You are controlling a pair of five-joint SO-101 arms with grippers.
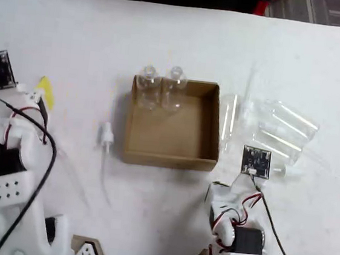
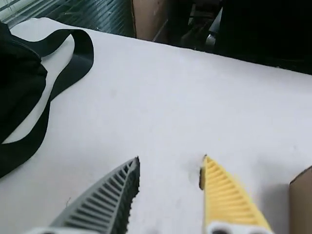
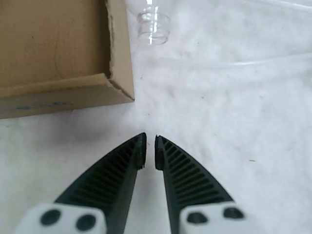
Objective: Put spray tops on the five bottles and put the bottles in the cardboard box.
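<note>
colour key
brown cardboard box (image 1: 169, 160), clear bottles (image 1: 147, 85), white table (image 1: 75, 44); left gripper (image 2: 170, 161) ribbed grey and yellow, right gripper (image 3: 150, 146) ribbed black.

Left arm (image 1: 7, 171): white, set at the near left edge in the high view, wrist directed away from its base.
Left gripper (image 2: 170, 160): grey and yellow fingers held well apart, nothing gripped.
Right arm (image 1: 238, 235): white, folded low at near centre-right.
Right gripper (image 3: 150, 146): black fingers drawn almost together, nothing gripped.

White arms (image 1: 5, 190), blk cables (image 1: 45, 166); L end effector (image 2: 170, 163) grey/yellow, R end effector (image 3: 150, 146) blk.
</note>
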